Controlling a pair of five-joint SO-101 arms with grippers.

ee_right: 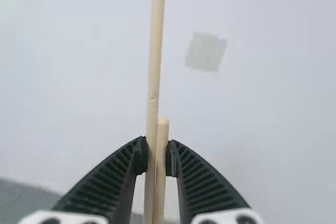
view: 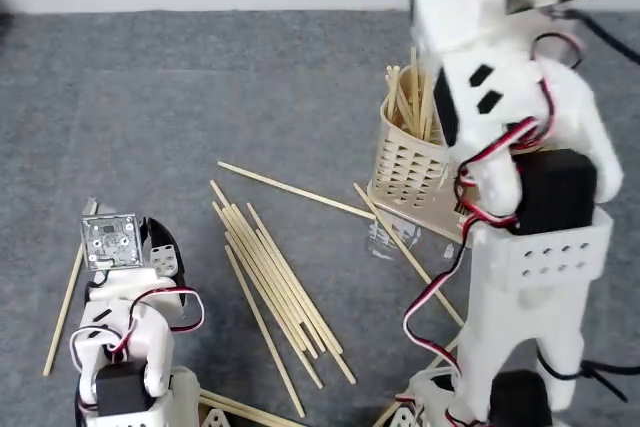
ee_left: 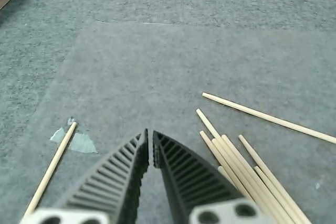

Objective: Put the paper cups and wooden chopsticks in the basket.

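1. Far left, flat on the grey mat (view: 200, 97): a lone chopstick (view: 68, 297), just beside the left arm (view: 125, 347) on its outer side. Passes a tape scrap (ee_left: 79, 141) and stays apart from the gripper fingers.
2. Next, the left gripper (ee_left: 150, 136): pressed together, tips meeting, nothing between them. Hangs low over bare mat, between the lone chopstick and the heap to its inner side.
3. Centre of the mat: a chopstick pile (view: 275, 287), a loose bundle lying slantwise. Near the left gripper, but not touching it.
4. Just beyond the pile: a slanted chopstick (view: 295, 190) lying alone, one end towards the foot of the basket (view: 400, 172).
5. Right of that: a stray chopstick (view: 405, 247) crossing in front of the basket's base; cannot tell whether touching it.
6. Then the basket itself: pale, slotted, upright, with standing chopsticks (view: 405, 97) packed inside, tips above the rim.
7. Towering just beside and over the basket: the right arm (view: 520, 247), covering its right side.
8. Last, the right gripper (ee_right: 156, 148): pinching three chopsticks (ee_right: 156, 66), one reaching far past the fingertips, the other two only just past them, against a pale backdrop (ee_right: 262, 103).
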